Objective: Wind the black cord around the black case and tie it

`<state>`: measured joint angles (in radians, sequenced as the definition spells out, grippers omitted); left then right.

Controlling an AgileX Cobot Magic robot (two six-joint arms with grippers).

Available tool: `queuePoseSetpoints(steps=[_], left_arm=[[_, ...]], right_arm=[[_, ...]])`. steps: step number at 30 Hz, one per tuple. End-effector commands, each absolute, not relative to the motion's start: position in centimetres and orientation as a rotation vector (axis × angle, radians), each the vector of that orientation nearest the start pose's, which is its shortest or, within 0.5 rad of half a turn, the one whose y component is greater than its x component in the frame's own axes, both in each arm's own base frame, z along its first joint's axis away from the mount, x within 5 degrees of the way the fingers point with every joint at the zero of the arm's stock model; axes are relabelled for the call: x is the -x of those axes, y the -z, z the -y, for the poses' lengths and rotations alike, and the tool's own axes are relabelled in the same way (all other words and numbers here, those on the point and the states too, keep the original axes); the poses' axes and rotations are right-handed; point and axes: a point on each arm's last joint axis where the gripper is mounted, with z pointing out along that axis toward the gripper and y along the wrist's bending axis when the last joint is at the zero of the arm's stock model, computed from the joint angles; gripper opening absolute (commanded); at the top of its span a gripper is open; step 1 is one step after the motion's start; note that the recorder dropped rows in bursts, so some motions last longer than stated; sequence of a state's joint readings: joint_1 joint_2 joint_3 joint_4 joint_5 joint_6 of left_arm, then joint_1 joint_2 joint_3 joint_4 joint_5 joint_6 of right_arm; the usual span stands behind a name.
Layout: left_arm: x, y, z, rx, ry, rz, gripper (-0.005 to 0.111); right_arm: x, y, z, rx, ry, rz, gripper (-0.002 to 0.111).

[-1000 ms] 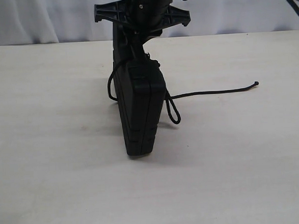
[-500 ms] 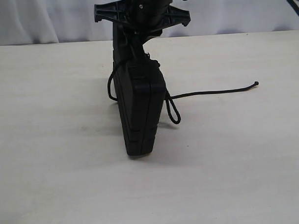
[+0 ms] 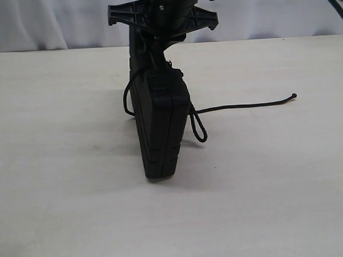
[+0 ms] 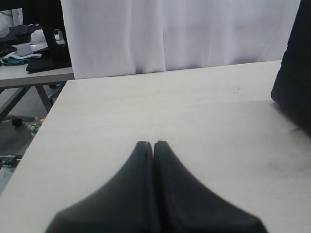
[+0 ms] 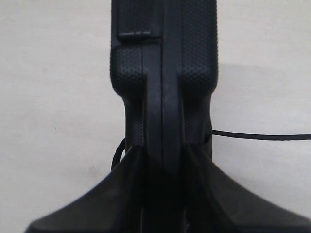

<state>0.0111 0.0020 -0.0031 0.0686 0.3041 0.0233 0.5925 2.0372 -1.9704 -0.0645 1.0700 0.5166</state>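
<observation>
The black case [image 3: 160, 129] stands on its edge in the middle of the table, its far end clamped from above by my right gripper [image 3: 152, 50]. In the right wrist view that gripper [image 5: 164, 153] is shut on a narrow part of the black case [image 5: 164, 73], the case's body showing wider on both sides of the fingers. The black cord [image 3: 244, 106] passes around the case, bulges out on its left, hangs in a loop on its right and trails right to a small tip [image 3: 295, 95]. The cord [image 5: 262, 136] also shows beside the case. My left gripper [image 4: 153, 144] is shut and empty, with the case's corner [image 4: 294, 73] off to one side.
The pale table [image 3: 60, 166] spreads all round the case. A white curtain [image 4: 180, 34] hangs behind the table's far edge. Beyond the table's left end stand another table with clutter [image 4: 29, 53] and its legs.
</observation>
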Motion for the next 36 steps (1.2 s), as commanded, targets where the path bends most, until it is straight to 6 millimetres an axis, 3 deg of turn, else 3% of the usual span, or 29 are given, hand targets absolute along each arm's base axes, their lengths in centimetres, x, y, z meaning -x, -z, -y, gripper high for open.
queuePoseSetpoints(steps=[1, 12, 22, 31, 36], left_arm=[[-5.4, -18.6, -0.2, -0.058, -0.083, -1.785, 0.0], [-5.4, -18.6, -0.2, -0.058, -0.083, -1.787, 0.0], [-5.4, -18.6, -0.2, -0.06, -0.085, -1.788, 0.0], [-5.4, -18.6, -0.2, -0.06, -0.085, -1.788, 0.0], [-5.4, -18.6, -0.2, -0.06, -0.085, -1.788, 0.0]], right_arm=[[-38.4, -30.0, -25.3, 0.13, -0.279, -2.654, 0.004], [-38.7, -27.9, -26.2, 0.078, -0.339, -2.718, 0.004], [-35.6, -26.1, -31.6, 0.061, -0.217, -2.663, 0.004], [-33.1, -20.8, -37.1, 0.129, -0.276, -2.695, 0.004], [-33.0, -16.7, -39.0, 0.107, -0.335, -2.71, 0.004]])
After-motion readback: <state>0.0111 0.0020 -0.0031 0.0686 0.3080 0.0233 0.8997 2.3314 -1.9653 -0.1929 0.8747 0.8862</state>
